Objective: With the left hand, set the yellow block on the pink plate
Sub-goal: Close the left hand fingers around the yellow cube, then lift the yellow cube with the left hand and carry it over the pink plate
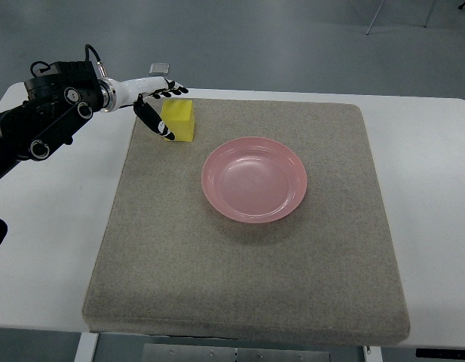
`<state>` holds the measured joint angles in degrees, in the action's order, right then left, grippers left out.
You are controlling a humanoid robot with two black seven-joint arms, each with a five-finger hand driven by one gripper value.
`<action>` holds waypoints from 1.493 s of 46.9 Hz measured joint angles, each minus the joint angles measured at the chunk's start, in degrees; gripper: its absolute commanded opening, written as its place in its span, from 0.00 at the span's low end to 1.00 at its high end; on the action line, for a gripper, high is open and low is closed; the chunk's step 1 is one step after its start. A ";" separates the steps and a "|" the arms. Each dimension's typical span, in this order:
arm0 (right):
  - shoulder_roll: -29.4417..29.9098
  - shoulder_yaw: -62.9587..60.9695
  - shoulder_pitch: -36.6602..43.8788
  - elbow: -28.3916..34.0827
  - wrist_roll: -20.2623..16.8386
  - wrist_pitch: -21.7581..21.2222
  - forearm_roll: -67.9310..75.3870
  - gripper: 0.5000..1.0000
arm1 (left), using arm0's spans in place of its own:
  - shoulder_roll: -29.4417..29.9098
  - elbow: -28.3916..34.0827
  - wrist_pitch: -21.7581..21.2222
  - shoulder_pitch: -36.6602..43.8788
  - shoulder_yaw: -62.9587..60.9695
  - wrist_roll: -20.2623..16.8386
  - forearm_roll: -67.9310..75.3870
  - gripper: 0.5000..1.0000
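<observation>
Since the yellow block (178,121) looks rigid, light and smooth-faced, likely foam or plastic, I judge opposite flat sides the best hold. Bright yellow cube, 1 piece, on the grey mat (247,249), upper left of frame, left of the pink plate (254,179), apart from it. Left hand (154,106) spread around block's left side, thumb touching, unclear whether grip has closed.

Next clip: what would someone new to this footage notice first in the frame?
Probably the pink plate, empty, near the middle of the grey mat. Next, the yellow block at the mat's far left corner, with the left robot hand right at it, thumb down its near-left side and fingers over its far edge. Whether the grip has closed is unclear.
</observation>
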<state>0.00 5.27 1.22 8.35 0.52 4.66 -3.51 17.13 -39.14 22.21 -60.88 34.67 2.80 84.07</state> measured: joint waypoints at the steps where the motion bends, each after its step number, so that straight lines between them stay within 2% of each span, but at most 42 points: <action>1: 0.00 0.00 0.01 0.00 0.00 0.00 0.00 0.85 | -0.44 0.53 -0.20 -0.10 -0.01 0.01 0.40 0.98; 14: 0.00 0.00 0.02 0.00 0.00 0.00 0.00 0.85 | -3.26 4.15 -6.51 -1.29 -5.09 -0.03 3.32 0.99; 34: 0.00 0.00 0.01 0.00 0.01 0.00 0.00 0.85 | -4.28 7.03 -7.26 -2.22 -7.85 0.01 2.60 0.97; 36: 0.00 0.00 0.00 0.00 0.00 0.00 0.00 0.85 | -4.35 7.06 -7.27 -2.22 -7.85 0.02 2.60 0.93; 39: 0.00 0.00 0.00 0.00 0.00 0.00 0.00 0.85 | -4.42 7.07 -7.34 -2.31 -7.85 0.00 2.60 0.78; 44: 0.00 0.00 0.00 0.00 0.00 0.00 0.00 0.85 | -4.73 7.07 -7.35 -2.44 -7.85 -0.07 2.68 0.62; 47: 0.00 0.00 0.01 0.00 0.01 0.00 0.00 0.85 | -4.74 7.02 -7.34 -2.68 -7.90 -0.07 2.74 0.44; 57: 0.00 0.00 0.03 0.00 0.00 0.00 0.00 0.85 | -4.92 6.71 -7.11 -3.12 -8.24 -0.08 3.03 0.14; 60: 0.00 0.00 0.01 0.00 0.00 0.00 0.00 0.85 | -5.01 6.70 -7.10 -3.16 -8.77 -0.08 3.03 0.02; 70: 0.00 0.00 0.01 0.00 0.00 0.00 0.00 0.85 | -4.85 6.70 -6.72 -4.38 -9.01 -0.08 2.72 0.00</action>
<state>0.00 5.27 1.23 8.35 0.52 4.66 -3.52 12.28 -32.44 15.48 -65.27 25.66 2.72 86.79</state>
